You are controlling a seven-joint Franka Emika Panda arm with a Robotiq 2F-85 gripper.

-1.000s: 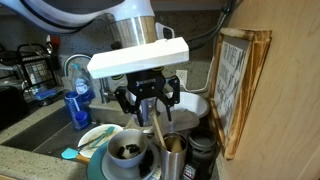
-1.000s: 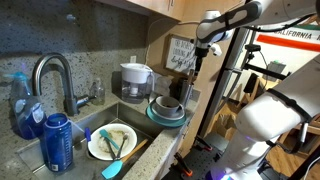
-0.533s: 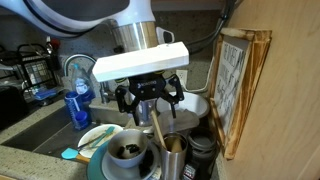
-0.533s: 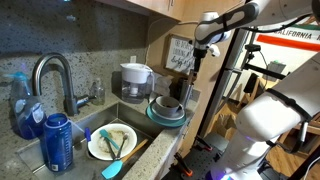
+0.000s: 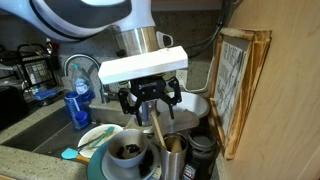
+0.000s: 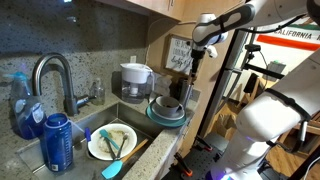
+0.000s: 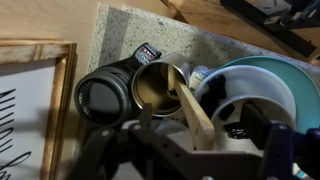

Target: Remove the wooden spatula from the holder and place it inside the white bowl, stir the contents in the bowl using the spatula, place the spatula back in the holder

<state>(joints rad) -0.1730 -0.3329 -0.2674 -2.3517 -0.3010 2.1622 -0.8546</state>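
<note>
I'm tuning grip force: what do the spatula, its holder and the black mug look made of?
The spatula looks like bare light wood: pale tan, matte. The holder seems brushed metal, likely stainless steel: soft sheen on its inner wall. The black mug is matte; ceramic or coated metal, unclear.

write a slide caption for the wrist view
Wrist view: gripper above the wooden spatula, which leans in the steel holder between a black mug and the white bowl.
</note>
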